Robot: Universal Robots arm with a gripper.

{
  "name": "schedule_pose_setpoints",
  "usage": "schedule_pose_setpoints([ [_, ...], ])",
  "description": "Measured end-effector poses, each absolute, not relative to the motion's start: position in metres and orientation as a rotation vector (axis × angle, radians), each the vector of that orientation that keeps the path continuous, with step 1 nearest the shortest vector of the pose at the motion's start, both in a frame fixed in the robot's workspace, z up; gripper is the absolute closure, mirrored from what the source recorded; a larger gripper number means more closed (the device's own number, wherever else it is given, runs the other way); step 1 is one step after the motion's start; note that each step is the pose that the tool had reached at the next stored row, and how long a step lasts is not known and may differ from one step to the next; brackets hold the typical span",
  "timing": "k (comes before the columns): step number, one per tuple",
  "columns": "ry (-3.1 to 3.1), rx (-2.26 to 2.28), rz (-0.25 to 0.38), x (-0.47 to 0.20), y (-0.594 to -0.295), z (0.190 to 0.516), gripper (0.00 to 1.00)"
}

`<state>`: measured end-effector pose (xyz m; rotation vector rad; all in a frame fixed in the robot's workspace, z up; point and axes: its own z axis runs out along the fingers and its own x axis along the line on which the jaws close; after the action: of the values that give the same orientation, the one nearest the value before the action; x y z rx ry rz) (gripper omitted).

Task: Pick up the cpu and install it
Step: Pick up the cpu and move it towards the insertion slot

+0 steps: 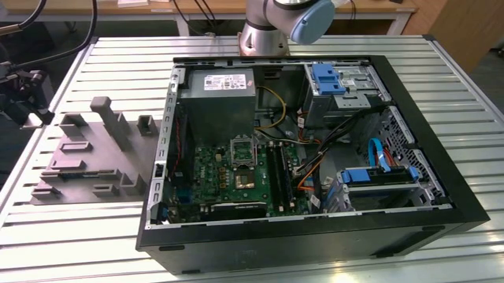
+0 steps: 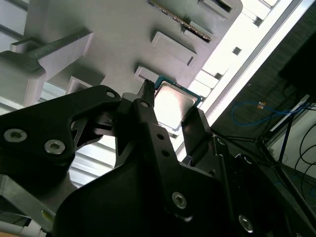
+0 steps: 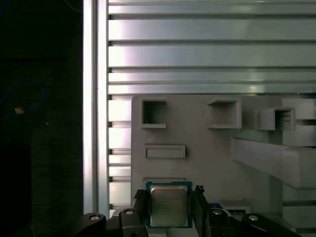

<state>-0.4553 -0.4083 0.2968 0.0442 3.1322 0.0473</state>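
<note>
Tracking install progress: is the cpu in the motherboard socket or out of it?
Out: the cpu sits between the fingers over the grey tray, outside the case.

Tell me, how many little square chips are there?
1: the cpu, held in the gripper above the grey tray in both wrist views. Others may hide inside the computer case.

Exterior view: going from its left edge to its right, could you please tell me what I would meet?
Black clamp gear → grey moulded fixture tray → green circuit board → orange and black cables → blue-clipped drive cage.
</note>
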Motion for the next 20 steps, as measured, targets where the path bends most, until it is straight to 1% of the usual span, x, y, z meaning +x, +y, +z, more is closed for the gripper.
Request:
schedule_pose_setpoints([
  [20, 3.132, 0.044, 0.04, -0.4553, -0.4083, 0.3015, 0.53],
])
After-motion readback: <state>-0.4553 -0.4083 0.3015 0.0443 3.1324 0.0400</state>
